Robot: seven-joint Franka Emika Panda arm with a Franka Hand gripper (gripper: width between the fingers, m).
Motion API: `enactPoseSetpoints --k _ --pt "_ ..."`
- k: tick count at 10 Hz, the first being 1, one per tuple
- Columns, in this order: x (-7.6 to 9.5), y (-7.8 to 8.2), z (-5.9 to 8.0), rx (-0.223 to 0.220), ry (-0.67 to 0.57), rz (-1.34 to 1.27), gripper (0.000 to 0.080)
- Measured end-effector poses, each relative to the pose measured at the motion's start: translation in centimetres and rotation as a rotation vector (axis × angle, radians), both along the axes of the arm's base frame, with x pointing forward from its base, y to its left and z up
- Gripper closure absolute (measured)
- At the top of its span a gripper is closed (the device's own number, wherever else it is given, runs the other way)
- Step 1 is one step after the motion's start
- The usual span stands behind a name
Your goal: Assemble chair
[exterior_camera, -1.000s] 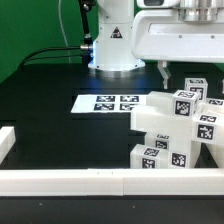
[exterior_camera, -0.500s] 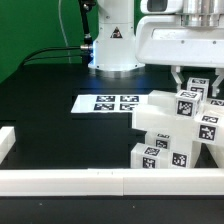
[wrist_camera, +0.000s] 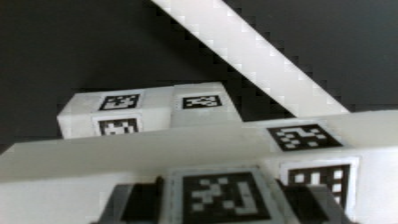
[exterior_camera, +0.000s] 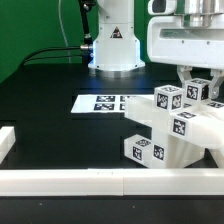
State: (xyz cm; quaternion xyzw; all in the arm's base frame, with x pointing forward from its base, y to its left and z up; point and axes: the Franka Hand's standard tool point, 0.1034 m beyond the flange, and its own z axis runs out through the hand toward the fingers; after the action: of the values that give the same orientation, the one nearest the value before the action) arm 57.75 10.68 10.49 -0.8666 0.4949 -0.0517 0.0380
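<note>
On the black counter (exterior_camera: pixel 60 125), bare dark surface runs wide toward the exterior view's left and back to the white robot base (exterior_camera: pixel 113 45). Long white border rail (exterior_camera: pixel 70 180) closes the near edge, with a short raised end piece at the exterior view's left. Everything crowds the exterior view's right, so open room is mostly left and centre.

White blocky plastic chair (exterior_camera: pixel 175 135), partly built, sits at the exterior view's right just behind the rail; it looks tilted, its near lower corner close to the rail, contact unclear. Boxy body, slanted flat panel on top, black-and-white square tags on several faces; two small tagged blocks stick up at its top.

Flat white marker board (exterior_camera: pixel 105 102) lies on the counter just beside the chair, toward the exterior view's left.

Hand (exterior_camera: pixel 196 82) is clenched on the chair's upper tagged block; wrist view shows dark fingers (wrist_camera: pixel 135 203) on either side of a tagged face of the chair (wrist_camera: pixel 214 150).
</note>
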Motion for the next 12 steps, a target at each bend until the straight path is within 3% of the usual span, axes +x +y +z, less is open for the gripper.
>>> enactPoseSetpoints --k 1,4,6,7,8,11,12 --pt "0.1 0.0 0.0 0.019 -0.006 -0.071 0.0524" --pt "0.0 0.1 0.0 0.024 -0.005 -0.074 0.0524" --pt "0.0 0.1 0.0 0.024 -0.005 -0.074 0.0269" --pt "0.0 0.1 0.0 0.024 -0.005 -0.074 0.0269" --pt "0.0 0.1 0.0 0.024 -0.005 -0.074 0.0175" --pt "0.1 0.1 0.1 0.024 -0.007 -0.071 0.0151" --pt "0.4 0.0 1.6 0.033 -0.011 -0.02 0.0151"
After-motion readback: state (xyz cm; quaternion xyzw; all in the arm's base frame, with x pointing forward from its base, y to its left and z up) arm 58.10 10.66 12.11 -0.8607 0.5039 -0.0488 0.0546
